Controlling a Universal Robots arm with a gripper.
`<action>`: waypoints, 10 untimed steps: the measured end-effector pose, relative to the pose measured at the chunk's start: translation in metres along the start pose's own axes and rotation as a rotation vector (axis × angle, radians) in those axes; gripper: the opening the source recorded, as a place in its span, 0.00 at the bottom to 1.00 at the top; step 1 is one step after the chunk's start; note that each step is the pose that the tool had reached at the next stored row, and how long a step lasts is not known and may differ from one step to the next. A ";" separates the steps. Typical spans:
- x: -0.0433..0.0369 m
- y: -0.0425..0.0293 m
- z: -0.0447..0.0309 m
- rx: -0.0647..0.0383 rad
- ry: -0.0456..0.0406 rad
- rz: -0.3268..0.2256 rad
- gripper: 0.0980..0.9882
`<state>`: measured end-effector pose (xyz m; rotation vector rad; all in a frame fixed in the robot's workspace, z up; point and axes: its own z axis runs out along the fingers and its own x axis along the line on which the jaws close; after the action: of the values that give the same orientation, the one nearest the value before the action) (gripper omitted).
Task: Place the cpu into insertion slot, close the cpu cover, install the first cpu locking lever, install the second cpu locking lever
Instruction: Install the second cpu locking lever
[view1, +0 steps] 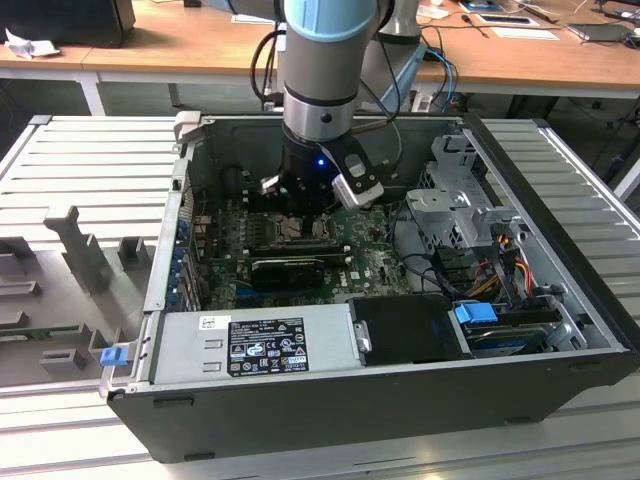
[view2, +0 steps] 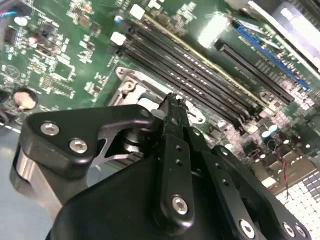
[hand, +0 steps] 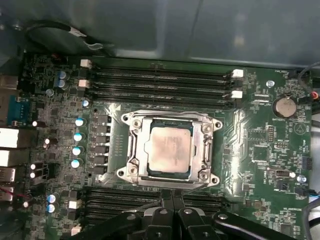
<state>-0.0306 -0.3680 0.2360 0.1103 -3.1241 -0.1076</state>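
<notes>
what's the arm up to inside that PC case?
The arm's hand hangs over the green motherboard inside the open computer case, at the edge of the processor socket. The fingers look pressed together and hold nothing. The silver-grey chip already sits in the socket, and the metal cover frame appears to lie down around it.

Open computer case (view1: 560, 300), power supply (view1: 250, 345)
</notes>
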 end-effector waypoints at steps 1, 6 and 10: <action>0.0039 0.0000 0.0008 0.000 0.0008 0.000 0.01; 0.0179 0.0001 0.0069 0.000 0.0037 0.000 0.01; 0.0205 -0.0004 0.0170 0.000 0.0040 0.000 0.01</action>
<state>-0.0513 -0.3687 0.2192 0.1099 -3.1201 -0.1072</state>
